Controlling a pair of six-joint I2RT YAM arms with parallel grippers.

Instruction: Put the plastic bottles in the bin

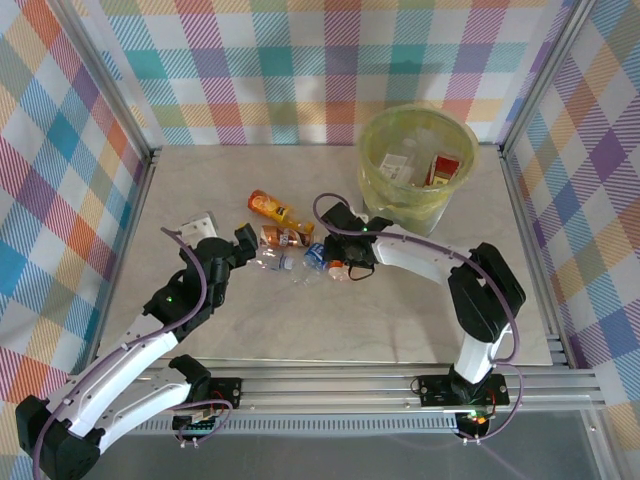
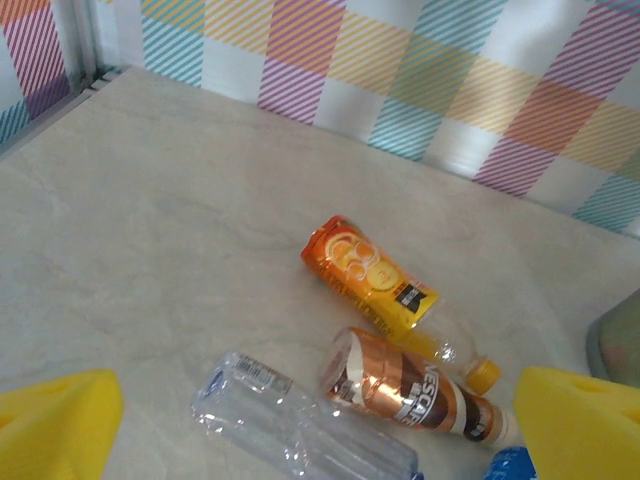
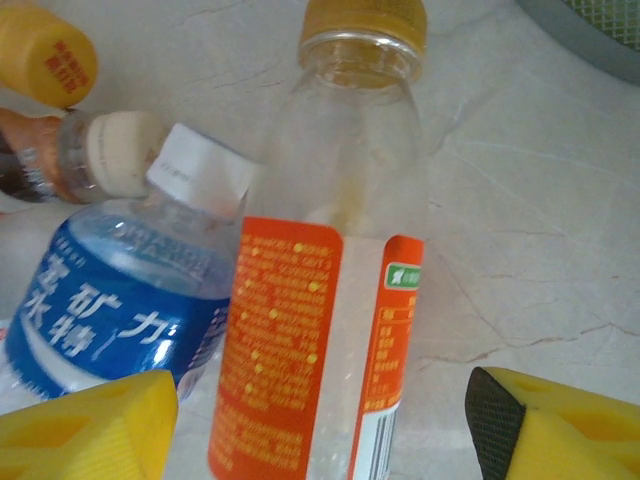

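— Where do we find the bin [image 1: 410, 212]?
— Upper right of the top view. The copper-labelled bottle [image 1: 280, 238] lies at centre, well apart from it.
— And our claws?
— Our left gripper [image 2: 320, 430] stands wide, with the clear bottle [image 2: 280, 415] low in its view. Our right gripper [image 3: 320, 430] brackets the orange-labelled bottle [image 3: 320, 330], a gap at the right pad, not gripping.

Pastel plaid walls [image 1: 300, 60] stood over a pale, marbled beige table [image 1: 300, 330].
The bin [image 1: 400, 205] wore a translucent yellow-green bag. The orange bottle [image 2: 370, 275] carried yellow circles, the copper bottle [image 2: 405, 385] brown and white bands, and the blue-labelled bottle [image 3: 120, 300] a white cap. The orange-labelled bottle [image 3: 320, 330] was clear (amber cap, yellow print).
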